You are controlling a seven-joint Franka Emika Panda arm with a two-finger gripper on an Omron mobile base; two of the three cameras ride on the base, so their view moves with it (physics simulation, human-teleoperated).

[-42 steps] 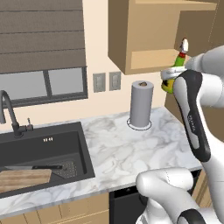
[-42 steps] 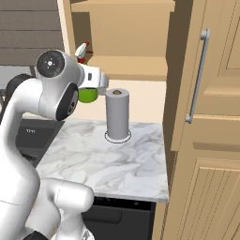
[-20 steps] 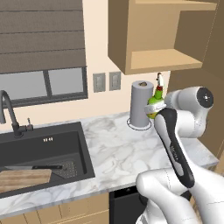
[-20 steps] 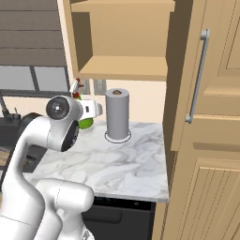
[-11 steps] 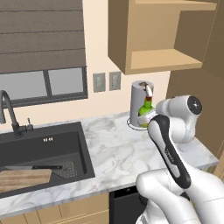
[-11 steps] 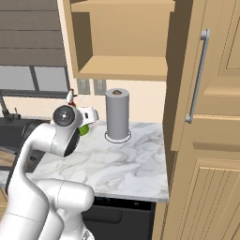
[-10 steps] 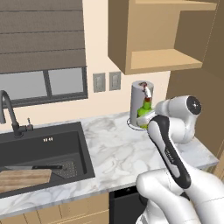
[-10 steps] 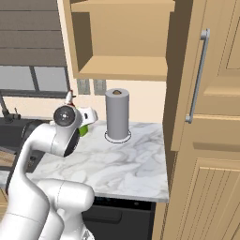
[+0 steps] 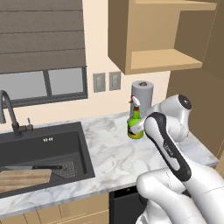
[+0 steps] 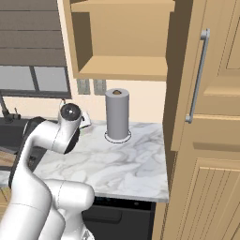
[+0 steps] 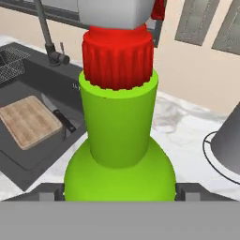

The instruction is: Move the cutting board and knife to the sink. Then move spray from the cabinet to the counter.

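Note:
My gripper (image 9: 139,127) is shut on the green spray (image 9: 134,124) and holds it upright at counter (image 9: 113,153) level, just left of the paper towel roll. In the hand view the spray (image 11: 119,140) sits between the two finger tips with its red top upward. Whether its base touches the marble I cannot tell. The wooden cutting board (image 9: 22,179) lies in the black sink (image 9: 43,144) with the knife (image 9: 33,167) beside it. From the hand, the cutting board (image 11: 29,121) and knife (image 11: 58,115) lie down to the left. The doorless cabinet (image 9: 162,59) niche stands above.
A grey paper towel roll (image 9: 142,98) stands at the back of the counter, close behind the bottle. The dark faucet (image 9: 8,111) rises behind the sink. A tall wooden cabinet with a bar handle (image 10: 197,75) bounds the counter on the right.
The arm has brought the spray down from beside the cabinet niche to counter level and a little leftward, in front of the paper towel roll. Board and knife have stayed in the sink.

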